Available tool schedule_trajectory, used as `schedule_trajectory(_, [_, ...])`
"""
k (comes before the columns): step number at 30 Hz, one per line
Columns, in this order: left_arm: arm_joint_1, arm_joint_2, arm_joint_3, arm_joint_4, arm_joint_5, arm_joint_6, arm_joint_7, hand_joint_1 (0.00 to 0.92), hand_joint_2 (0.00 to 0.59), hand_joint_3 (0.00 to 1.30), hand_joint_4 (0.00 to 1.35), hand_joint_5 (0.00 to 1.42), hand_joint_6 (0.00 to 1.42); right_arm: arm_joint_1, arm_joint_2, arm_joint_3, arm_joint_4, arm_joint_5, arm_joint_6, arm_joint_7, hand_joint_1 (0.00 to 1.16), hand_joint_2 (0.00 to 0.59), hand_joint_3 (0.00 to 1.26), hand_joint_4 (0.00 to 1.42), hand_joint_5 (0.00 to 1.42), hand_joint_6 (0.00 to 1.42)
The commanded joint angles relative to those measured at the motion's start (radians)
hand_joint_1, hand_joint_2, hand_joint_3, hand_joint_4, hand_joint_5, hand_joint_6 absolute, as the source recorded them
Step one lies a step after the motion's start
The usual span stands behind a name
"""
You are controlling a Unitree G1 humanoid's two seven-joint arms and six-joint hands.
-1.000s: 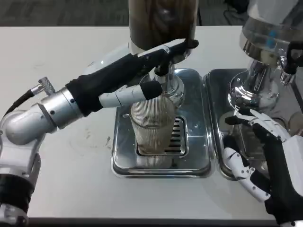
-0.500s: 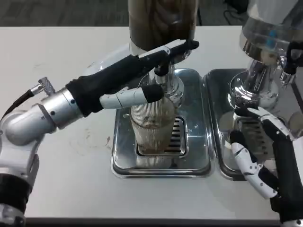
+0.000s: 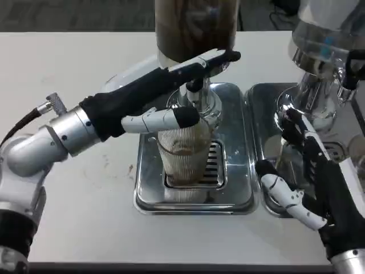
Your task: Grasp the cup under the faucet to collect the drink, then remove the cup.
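- R hand (image 3: pixel 311 182) drifted in toward cup (image 3: pixel 183 154), fingers spread, holding nothing.
- L hand (image 3: pixel 171 97) still at faucet (image 3: pixel 197 91); grip unclear.
- Cup partly filled; removal pending.

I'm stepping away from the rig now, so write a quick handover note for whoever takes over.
Left hand: reaches over the ribbed clear cup, fingers at the faucet, not gripping the cup.
Right hand: open, over the right drip tray, holding nothing.
The cup stands on the left drip tray grate under the faucet of the dark-drink dispenser, holding some drink.
Done: cup placed, filling begun.
Left: finish filling, grasp the cup, remove it.
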Motion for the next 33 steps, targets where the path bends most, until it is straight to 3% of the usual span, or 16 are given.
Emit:
schedule_trajectory(1, [0.021,0.018,-0.035,0.022,0.053,0.009,-0.029,0.0,0.062,0.09,0.0,0.03,0.02,-0.028,-0.017,0.002,-0.002,0.006,-0.004,0.06,0.58,0.211,0.01,0.06,0.04,0.12])
schedule_trajectory(8, [0.023,0.022,-0.039,0.017,0.051,0.007,-0.023,0.0,0.061,0.09,0.0,0.03,0.02,-0.065,-0.031,0.011,-0.005,-0.008,0.048,0.122,0.59,0.208,0.0,0.02,0.0,0.05])
schedule_trajectory(19, [0.025,0.027,-0.042,0.017,0.051,0.003,-0.02,0.0,0.065,0.09,0.0,0.04,0.02,-0.136,-0.013,0.025,0.064,0.012,0.061,0.174,0.59,0.21,0.0,0.01,0.0,0.05])
schedule_trajectory(33, [0.02,0.033,-0.041,0.017,0.048,0.0,-0.021,0.0,0.069,0.09,0.0,0.04,0.02,-0.226,0.019,0.035,0.201,0.008,0.019,0.171,0.58,0.226,0.01,0.04,0.0,0.02])
